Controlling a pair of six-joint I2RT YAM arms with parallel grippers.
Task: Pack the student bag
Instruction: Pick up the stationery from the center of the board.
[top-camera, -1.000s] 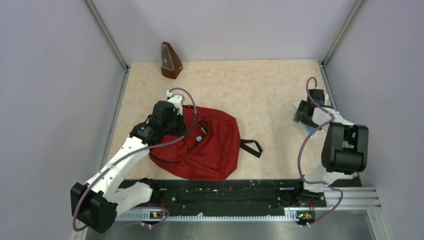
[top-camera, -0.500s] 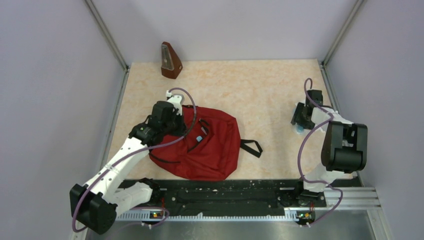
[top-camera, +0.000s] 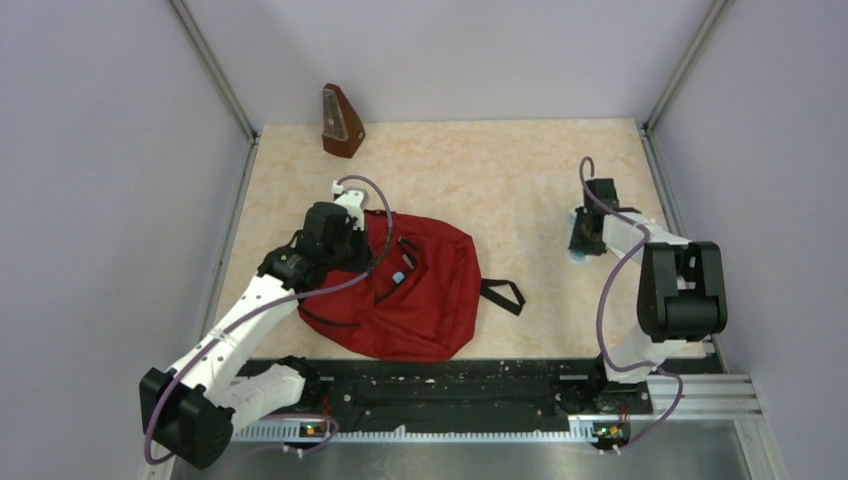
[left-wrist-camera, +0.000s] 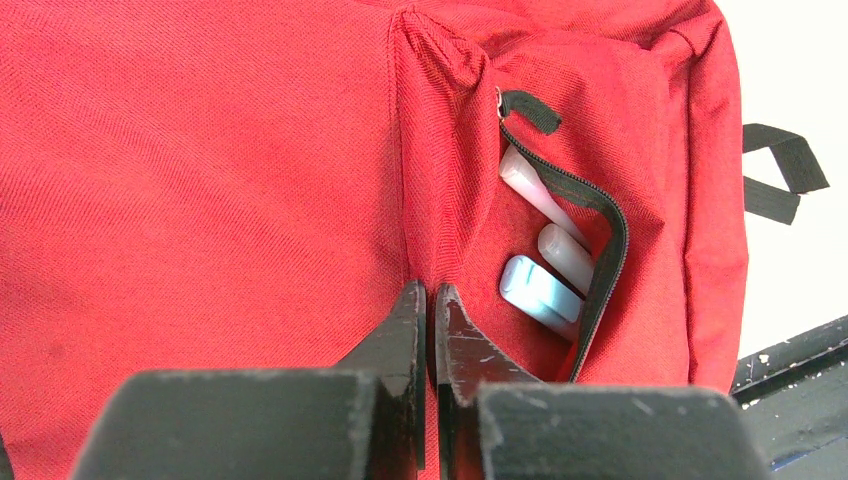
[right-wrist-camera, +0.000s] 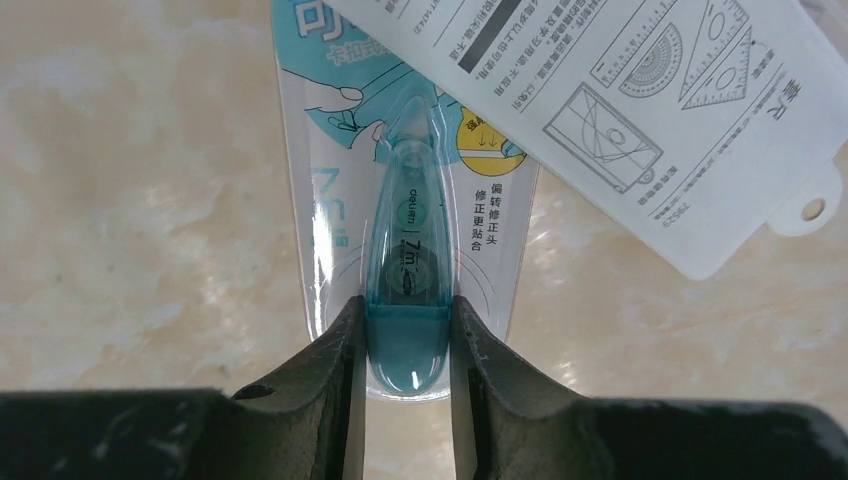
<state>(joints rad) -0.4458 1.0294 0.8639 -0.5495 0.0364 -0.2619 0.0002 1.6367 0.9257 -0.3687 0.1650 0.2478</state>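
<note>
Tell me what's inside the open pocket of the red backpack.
A light blue item and two pale pinkish sticks show; anything deeper in the pocket is covered by its red fabric.

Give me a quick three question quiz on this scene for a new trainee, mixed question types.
1. True or false: the front pocket of the student bag is zipped shut.
2. What sits between the fingers of the right gripper? A stapler; B correction tape; C scissors.
3. Fill in: the left gripper is pinching the bag's ____.
Key: 1 false; 2 B; 3 fabric.
</note>
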